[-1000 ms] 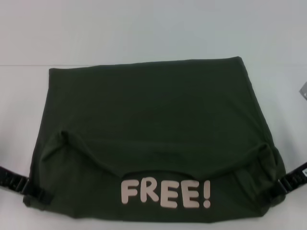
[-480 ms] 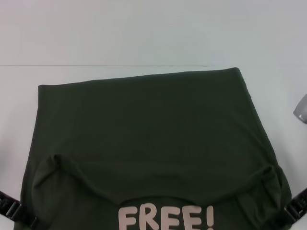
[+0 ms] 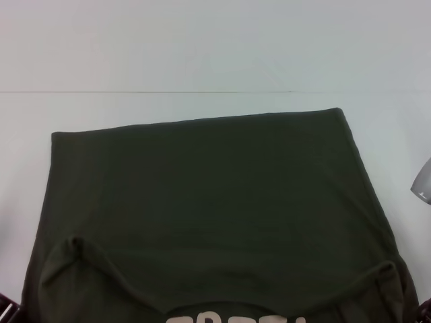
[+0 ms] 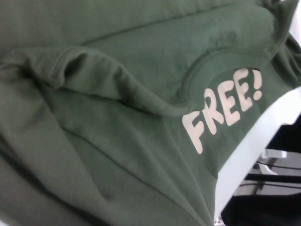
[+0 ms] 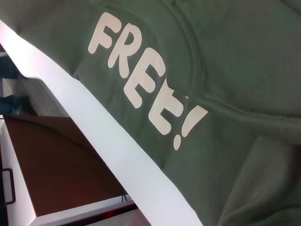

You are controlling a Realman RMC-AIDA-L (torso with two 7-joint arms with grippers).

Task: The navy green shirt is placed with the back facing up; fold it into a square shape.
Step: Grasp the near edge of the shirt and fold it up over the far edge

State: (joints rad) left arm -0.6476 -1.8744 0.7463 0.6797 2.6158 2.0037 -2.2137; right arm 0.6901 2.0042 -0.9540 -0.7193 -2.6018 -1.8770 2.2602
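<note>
White table (image 3: 202, 54) holds the navy green shirt (image 3: 209, 202), which is spread wide across its near half with the plain back up and the near part folded over, so the cream lettering (image 5: 141, 80) shows at the near edge. Left gripper (image 3: 5, 311) and right gripper (image 3: 425, 311) sit at the shirt's near corners; both grip the cloth.
</note>
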